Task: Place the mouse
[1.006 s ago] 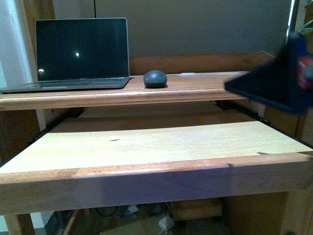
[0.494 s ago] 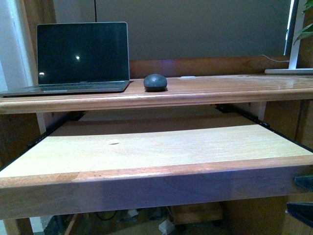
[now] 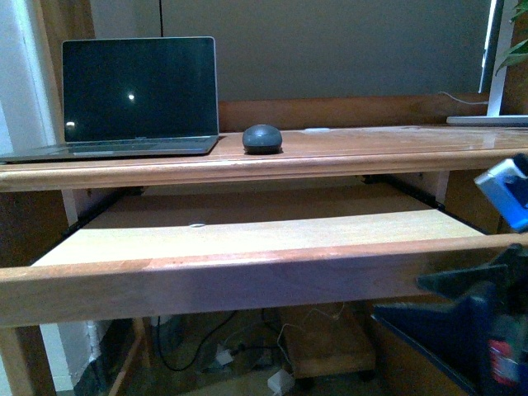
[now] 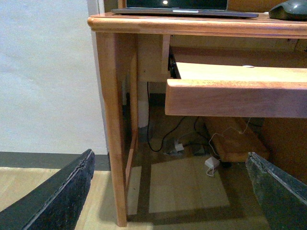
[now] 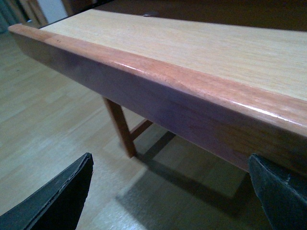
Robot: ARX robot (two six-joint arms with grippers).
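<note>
The mouse (image 3: 262, 139) is dark grey and rounded. It sits on the desk top just right of the open laptop (image 3: 136, 91), and it also shows in the left wrist view (image 4: 289, 9). My right gripper (image 3: 412, 299) is open and empty, low at the right, in front of the pull-out tray's front edge (image 3: 247, 276). In the right wrist view the gripper (image 5: 168, 191) hangs over the floor just below that edge (image 5: 182, 96). My left gripper (image 4: 168, 191) is open and empty, low over the floor by the desk's left leg (image 4: 115, 143). Both grippers are far from the mouse.
The pull-out tray (image 3: 264, 235) has a pale bare top under the desk top (image 3: 371, 148). A white stand (image 3: 495, 82) is at the far right of the desk. Cables and a power adapter (image 4: 211, 163) lie on the floor under the desk.
The pull-out tray has slid back under the desk, so less of it shows. My right arm has dropped from beside the desk top to low in front of the tray.
</note>
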